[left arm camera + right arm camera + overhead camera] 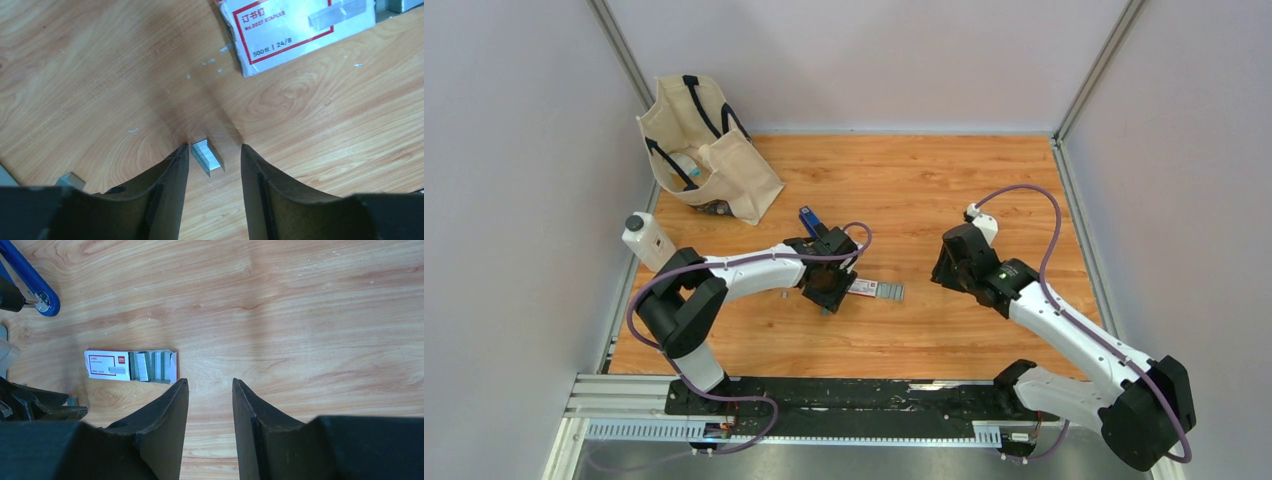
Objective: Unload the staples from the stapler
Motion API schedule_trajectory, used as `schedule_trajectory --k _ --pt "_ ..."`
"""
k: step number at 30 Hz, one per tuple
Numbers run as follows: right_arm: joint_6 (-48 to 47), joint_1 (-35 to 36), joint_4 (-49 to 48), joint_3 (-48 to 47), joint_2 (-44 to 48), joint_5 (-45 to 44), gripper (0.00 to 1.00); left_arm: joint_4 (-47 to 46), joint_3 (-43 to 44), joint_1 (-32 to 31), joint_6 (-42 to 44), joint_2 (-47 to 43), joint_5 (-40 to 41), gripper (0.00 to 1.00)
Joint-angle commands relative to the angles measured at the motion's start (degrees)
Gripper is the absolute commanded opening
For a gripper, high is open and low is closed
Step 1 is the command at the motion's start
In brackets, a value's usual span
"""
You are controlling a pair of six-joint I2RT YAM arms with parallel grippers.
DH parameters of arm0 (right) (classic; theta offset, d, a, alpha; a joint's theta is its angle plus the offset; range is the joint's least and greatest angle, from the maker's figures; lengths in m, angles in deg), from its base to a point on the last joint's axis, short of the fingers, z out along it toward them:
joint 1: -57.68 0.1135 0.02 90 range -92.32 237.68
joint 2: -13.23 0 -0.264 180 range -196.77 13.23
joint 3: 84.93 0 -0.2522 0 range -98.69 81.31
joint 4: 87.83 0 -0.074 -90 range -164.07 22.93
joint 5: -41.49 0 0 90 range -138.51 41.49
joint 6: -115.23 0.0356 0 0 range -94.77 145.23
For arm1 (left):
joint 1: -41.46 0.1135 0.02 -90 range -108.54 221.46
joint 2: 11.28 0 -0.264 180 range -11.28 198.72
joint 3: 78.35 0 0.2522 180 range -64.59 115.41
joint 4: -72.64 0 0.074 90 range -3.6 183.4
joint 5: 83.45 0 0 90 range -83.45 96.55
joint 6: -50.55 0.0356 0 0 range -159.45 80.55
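Observation:
A short silvery strip of staples [207, 157] lies flat on the wooden table between the tips of my left gripper [212, 147], close to its left finger [170, 185]. The jaws stand open and hold nothing. A second strip [70, 180] shows at the lower left of the left wrist view. The blue stapler [810, 220] sits just behind the left gripper [829, 290], partly hidden by the wrist; its blue end [30, 285] shows in the right wrist view. My right gripper [209, 381] hovers open and empty over bare wood, right of the box [944, 268].
A red-and-white staple box [300, 30] lies right of the left gripper, its tray pulled out with several grey strips [150, 366]. A canvas tote bag [704, 150] stands at the back left, and a white bottle [646, 238] at the left edge.

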Motion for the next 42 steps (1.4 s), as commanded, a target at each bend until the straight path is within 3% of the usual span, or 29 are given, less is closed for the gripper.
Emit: schedule_trajectory --k 1,4,12,16,21,28,33,36,42 --pt "-0.93 -0.62 -0.63 -0.7 1.14 0.03 0.4 2.55 -2.76 -0.15 -3.29 1.64 0.21 0.49" --pt "-1.2 -0.8 -0.63 -1.14 0.97 -0.06 0.4 2.64 -3.29 -0.15 -5.22 1.99 2.14 0.45" --pt "-1.29 -0.89 -0.19 -1.93 0.44 -0.14 0.4 2.29 -4.08 -0.06 -6.63 1.55 -2.25 0.33" --pt "-1.29 -0.97 0.42 -2.37 0.79 -0.5 0.4 1.94 -4.26 -0.06 -6.72 1.82 -3.48 0.15" --pt "-1.02 -1.06 0.69 -2.55 1.05 -0.5 0.4 2.46 -2.42 -0.15 -4.71 1.99 -3.05 0.0" --pt "-1.37 -0.97 0.16 -4.04 0.09 0.2 0.4 8.44 6.8 0.29 3.2 4.54 -5.15 0.0" --pt "-3.65 -1.06 -1.77 -6.24 0.17 2.48 0.41 9.5 10.23 2.13 5.67 -0.37 -7.78 0.0" --pt "-5.67 -0.97 -4.49 -7.47 0.87 5.82 0.43 10.72 14.01 4.67 6.29 -2.92 -13.31 0.0" --pt "-8.67 -1.06 -10.38 -12.48 4.04 15.3 0.47 9.15 21.22 14.16 3.13 -6.88 -33.51 0.0"
